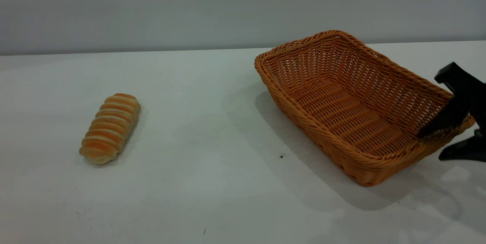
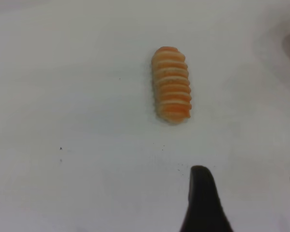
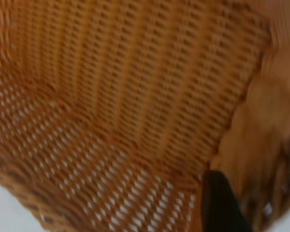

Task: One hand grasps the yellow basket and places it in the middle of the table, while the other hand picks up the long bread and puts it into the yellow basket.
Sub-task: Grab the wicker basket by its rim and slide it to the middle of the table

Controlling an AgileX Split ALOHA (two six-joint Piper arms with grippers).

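The long bread (image 1: 110,128) lies on the white table (image 1: 212,122) at the left, pale with orange-brown stripes. It also shows in the left wrist view (image 2: 172,84), ahead of my left gripper (image 2: 251,193), which hovers over the table with nothing between its jaws; only one dark finger (image 2: 203,198) shows. The yellow basket (image 1: 303,116) stands at the right, tilted and empty. My right gripper (image 1: 436,145) is closing on its right-hand wall, one finger inside and one outside. The right wrist view shows the basket's weave (image 3: 135,72) filling the picture, with the right gripper (image 3: 257,208) on the wall.
A grey wall runs behind the table's far edge. White table surface lies between the bread and the basket. A few tiny dark specks (image 1: 281,156) dot the tabletop.
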